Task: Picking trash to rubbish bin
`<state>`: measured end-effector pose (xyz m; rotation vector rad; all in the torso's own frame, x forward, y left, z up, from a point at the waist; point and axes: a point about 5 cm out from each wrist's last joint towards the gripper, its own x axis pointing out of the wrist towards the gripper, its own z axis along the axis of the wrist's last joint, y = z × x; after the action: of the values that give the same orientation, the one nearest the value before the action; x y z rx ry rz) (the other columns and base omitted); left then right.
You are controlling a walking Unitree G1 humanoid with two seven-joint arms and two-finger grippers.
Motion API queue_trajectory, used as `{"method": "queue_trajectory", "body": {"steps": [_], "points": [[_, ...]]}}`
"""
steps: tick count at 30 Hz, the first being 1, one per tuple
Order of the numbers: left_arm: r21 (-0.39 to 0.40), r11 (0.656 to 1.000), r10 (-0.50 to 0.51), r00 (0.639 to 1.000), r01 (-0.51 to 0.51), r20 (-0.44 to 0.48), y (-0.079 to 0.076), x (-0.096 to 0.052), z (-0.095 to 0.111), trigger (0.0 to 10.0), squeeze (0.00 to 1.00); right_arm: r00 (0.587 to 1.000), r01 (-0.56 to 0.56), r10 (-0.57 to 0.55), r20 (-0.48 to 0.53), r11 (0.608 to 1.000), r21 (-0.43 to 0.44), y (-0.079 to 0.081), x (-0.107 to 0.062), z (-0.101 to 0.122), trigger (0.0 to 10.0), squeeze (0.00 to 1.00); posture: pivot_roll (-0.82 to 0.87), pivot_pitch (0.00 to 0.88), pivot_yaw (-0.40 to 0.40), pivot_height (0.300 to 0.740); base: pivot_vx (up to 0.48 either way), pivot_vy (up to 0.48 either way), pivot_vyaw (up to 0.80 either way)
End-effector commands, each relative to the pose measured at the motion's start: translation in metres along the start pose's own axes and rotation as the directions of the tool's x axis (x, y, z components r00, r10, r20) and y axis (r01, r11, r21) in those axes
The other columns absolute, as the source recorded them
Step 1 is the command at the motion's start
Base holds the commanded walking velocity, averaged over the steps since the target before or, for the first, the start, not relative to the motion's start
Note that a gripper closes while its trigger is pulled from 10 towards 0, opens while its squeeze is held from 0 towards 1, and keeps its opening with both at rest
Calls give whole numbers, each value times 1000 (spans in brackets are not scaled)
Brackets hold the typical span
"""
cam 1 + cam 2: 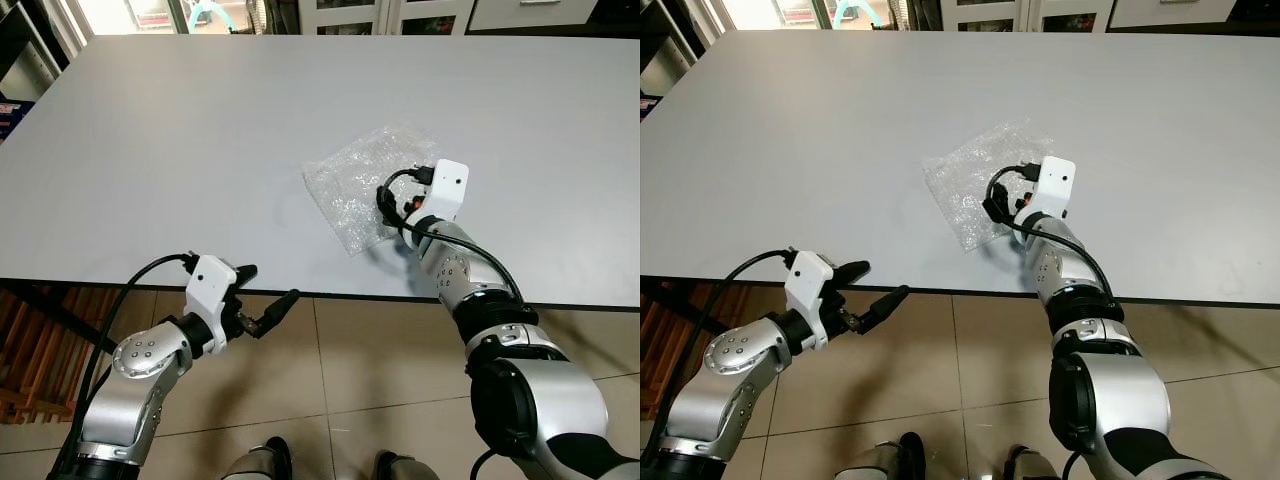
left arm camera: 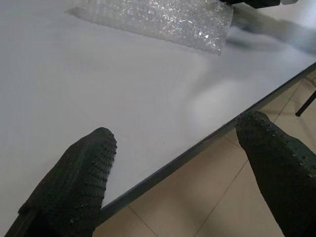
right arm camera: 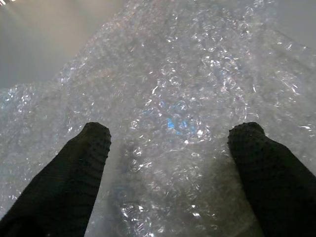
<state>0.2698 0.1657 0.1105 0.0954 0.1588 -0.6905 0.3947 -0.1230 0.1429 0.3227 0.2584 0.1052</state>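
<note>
A clear, crumpled sheet of bubble wrap (image 1: 365, 188) lies flat on the grey tabletop (image 1: 200, 150), near its front edge.

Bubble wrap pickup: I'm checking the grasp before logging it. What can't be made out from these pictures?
- Whether the right tool touches the bubble wrap: in the left eye view its wrist camera housing hides the fingers.
- What lies under the wrap: the crinkled film obscures it.
- The table: its far right corner is cut off.
</note>
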Motion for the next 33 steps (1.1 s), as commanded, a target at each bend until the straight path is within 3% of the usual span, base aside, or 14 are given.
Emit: {"method": "queue_trajectory", "body": {"steps": [1,33], "points": [[0,1000,-9,1000,9,-8,-2,-2,0,10000,0,982,44,-33,-184,997,55,-11,-7,-49,0,0,9,225,62,740,0,0,0],[-15,1000,-26,999,26,-18,-8,-2,-3,10000,0,981,77,-66,-181,995,56,-21,-9,-54,0,0,8,226,64,740,0,0,0]]}}
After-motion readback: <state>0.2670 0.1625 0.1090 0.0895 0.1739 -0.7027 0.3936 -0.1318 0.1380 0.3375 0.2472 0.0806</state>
